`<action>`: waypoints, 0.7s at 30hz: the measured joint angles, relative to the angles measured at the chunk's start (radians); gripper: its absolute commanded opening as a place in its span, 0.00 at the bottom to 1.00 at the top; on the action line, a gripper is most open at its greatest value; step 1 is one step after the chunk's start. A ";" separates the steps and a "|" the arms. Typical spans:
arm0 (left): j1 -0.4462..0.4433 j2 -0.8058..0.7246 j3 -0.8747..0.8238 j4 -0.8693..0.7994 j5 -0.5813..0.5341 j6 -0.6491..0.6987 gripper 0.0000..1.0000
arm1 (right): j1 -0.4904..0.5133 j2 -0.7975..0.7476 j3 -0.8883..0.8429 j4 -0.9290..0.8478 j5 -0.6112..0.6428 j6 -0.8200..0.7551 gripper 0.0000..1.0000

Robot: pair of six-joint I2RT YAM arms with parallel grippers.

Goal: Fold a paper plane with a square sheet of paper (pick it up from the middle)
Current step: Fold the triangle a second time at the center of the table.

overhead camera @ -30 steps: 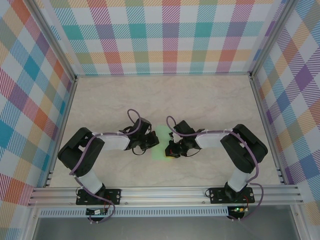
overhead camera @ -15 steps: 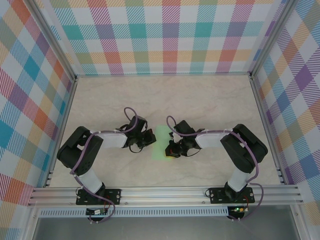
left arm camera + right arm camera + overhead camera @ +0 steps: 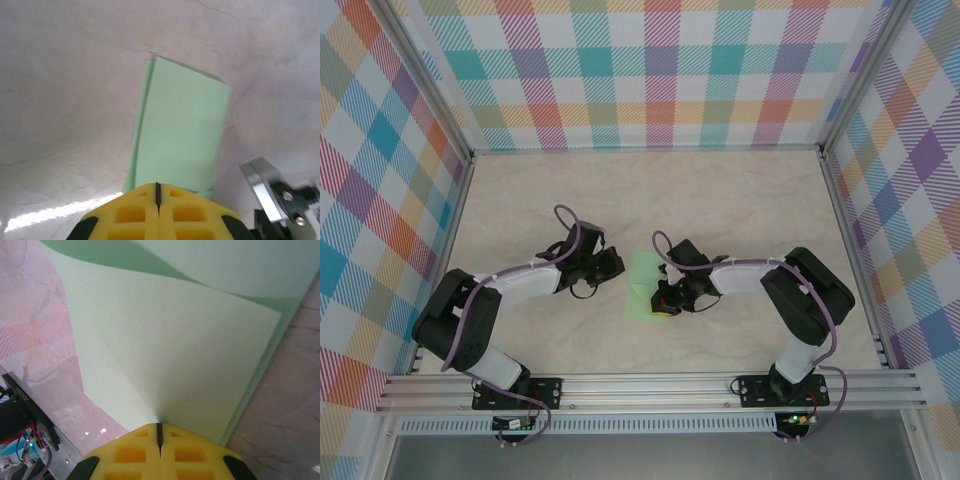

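Note:
A light green sheet of paper [image 3: 642, 283] lies on the marble table, folded into a narrow rectangle with its layers slightly offset. My left gripper [image 3: 617, 265] is shut with nothing in it, just left of the sheet. In the left wrist view its yellow fingertips [image 3: 158, 186] point along the paper [image 3: 180, 130]. My right gripper [image 3: 663, 301] is shut and rests its tips on the sheet's near right corner. In the right wrist view the paper [image 3: 170, 350] spreads out from the closed tips [image 3: 159, 426]. A faint crease runs from them, and the upper layer bows up at the top.
The marble tabletop [image 3: 740, 200] is fenced by aluminium rails and plaid walls on three sides. Part of the right gripper's metal body [image 3: 280, 195] shows at the lower right of the left wrist view. Both arm bases stand at the near rail [image 3: 650, 385].
My left gripper has lifted off the paper's left edge, moving left and slightly farther back, uncovering more of the sheet. The right gripper has stayed put on the paper.

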State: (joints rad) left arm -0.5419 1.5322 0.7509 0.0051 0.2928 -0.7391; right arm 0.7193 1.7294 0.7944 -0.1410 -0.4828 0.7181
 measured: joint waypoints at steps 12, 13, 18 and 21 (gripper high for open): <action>-0.066 0.171 -0.002 0.113 0.079 -0.016 0.01 | 0.000 0.002 0.008 -0.011 0.000 0.001 0.04; -0.066 0.183 -0.002 0.118 0.081 -0.023 0.01 | 0.000 0.002 0.008 -0.012 0.000 0.001 0.05; -0.066 0.187 0.000 0.125 0.062 -0.030 0.01 | 0.000 -0.005 0.018 -0.041 0.006 0.004 0.08; -0.066 0.187 0.000 0.126 0.057 -0.030 0.00 | 0.000 -0.014 0.040 -0.068 0.002 0.004 0.09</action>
State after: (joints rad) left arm -0.6083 1.7195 0.7506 0.1307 0.3496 -0.7692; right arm 0.7189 1.7157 0.8345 -0.2085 -0.4808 0.7219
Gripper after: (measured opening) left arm 0.039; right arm 0.088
